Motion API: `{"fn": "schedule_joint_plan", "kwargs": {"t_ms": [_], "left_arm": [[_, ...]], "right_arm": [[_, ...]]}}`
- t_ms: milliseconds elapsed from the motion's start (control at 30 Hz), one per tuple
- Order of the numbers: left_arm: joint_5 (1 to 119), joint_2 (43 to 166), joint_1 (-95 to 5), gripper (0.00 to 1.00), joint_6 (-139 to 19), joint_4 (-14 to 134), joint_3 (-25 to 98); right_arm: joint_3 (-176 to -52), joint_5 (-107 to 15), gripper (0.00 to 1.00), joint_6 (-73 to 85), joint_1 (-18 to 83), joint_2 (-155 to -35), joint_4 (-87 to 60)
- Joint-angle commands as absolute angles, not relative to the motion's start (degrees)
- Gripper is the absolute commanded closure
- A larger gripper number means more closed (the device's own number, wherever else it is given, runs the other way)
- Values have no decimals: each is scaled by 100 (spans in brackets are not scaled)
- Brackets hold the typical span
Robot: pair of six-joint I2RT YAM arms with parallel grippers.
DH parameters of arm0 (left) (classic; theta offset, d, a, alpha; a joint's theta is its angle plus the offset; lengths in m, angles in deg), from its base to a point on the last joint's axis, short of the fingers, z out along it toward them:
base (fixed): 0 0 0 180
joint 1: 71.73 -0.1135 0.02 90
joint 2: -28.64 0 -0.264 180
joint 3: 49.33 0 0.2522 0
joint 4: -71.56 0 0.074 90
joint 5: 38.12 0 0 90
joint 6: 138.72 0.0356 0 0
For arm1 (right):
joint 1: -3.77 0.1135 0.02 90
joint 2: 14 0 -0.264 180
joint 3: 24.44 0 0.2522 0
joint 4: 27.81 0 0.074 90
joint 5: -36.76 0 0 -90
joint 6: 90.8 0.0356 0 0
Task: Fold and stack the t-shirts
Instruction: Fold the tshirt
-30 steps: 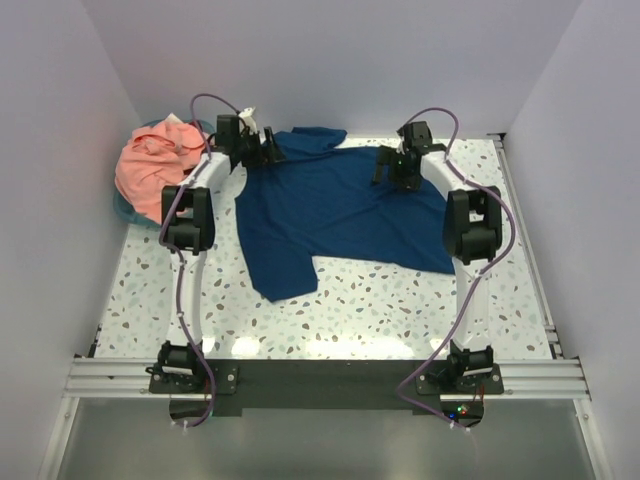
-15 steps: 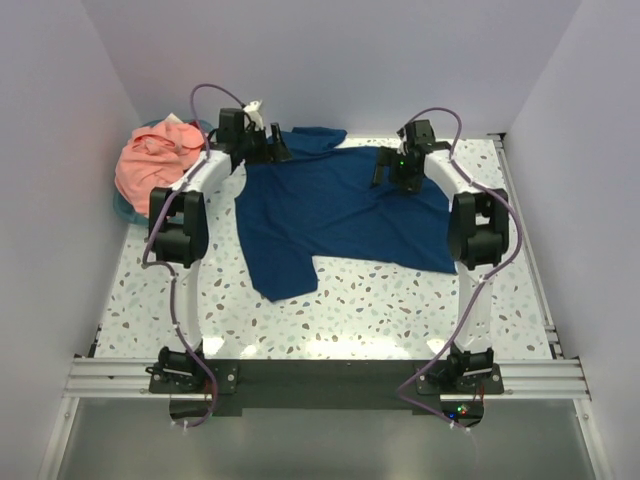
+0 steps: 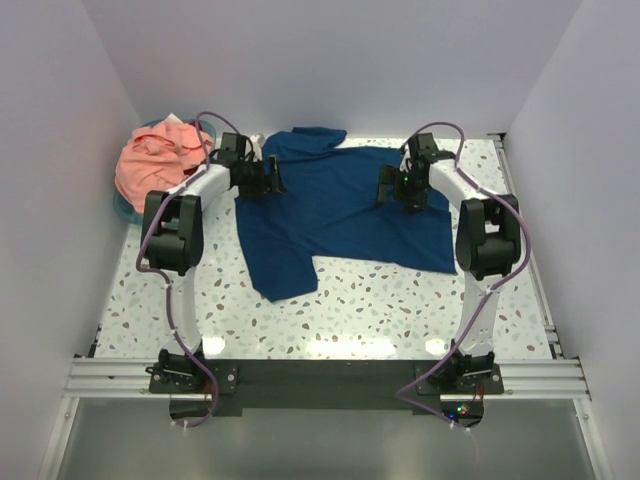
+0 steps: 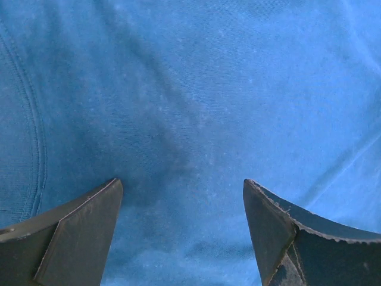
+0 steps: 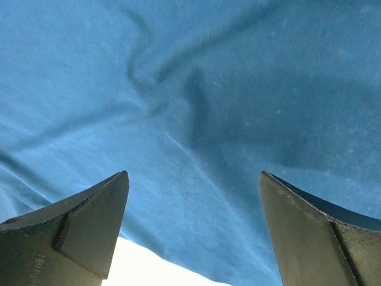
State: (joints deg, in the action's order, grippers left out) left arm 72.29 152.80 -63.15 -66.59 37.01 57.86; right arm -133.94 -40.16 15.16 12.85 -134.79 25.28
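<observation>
- my left gripper (image 3: 268, 178) hangs over the upper-left part of the navy t-shirt (image 3: 330, 210), jaws spread wide with nothing between them. in the left wrist view only blue cloth shows between the fingers (image 4: 77, 232).
- my right gripper (image 3: 397, 190) is spread the same way and empty, over the shirt's upper-right part. its wrist view shows wrinkled cloth and a sliver of pale table (image 5: 143, 271) at the bottom edge.
- the navy t-shirt lies opened out on the table in the upper middle of the top view, with no print showing.
- the salmon-pink t-shirt (image 3: 150, 165) sits bunched in the teal basket (image 3: 122, 208) at the upper left.
- handling, as i judge it: light, limp cloth that sags and drags. a single pinch would lift only a peak, so i'd take two matching points along an edge or seam, one per gripper, pressing down against the table.
- direction: one lobe points to the top centre, another to the lower left, and the broad body runs out to the lower right. i read the long axis as slanting from upper left to lower right, but i cannot tell where the collar is.
</observation>
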Motion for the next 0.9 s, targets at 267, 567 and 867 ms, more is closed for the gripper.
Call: {"fn": "schedule_joint_plan", "kwargs": {"t_ms": [267, 567, 867], "left_arm": [[6937, 15854, -6496, 13, -7078, 3926, 6128], [6999, 16750, -6548, 13, -6911, 3996, 7243], [7245, 17305, -6557, 13, -6700, 4128, 8326]], "right_arm": [[-13452, -3918, 6, 1317, 1335, -13924, 2533], [-14127, -3988, 6, 1361, 1335, -14556, 2611], [-15463, -3953, 7, 1572, 1335, -15155, 2787]]}}
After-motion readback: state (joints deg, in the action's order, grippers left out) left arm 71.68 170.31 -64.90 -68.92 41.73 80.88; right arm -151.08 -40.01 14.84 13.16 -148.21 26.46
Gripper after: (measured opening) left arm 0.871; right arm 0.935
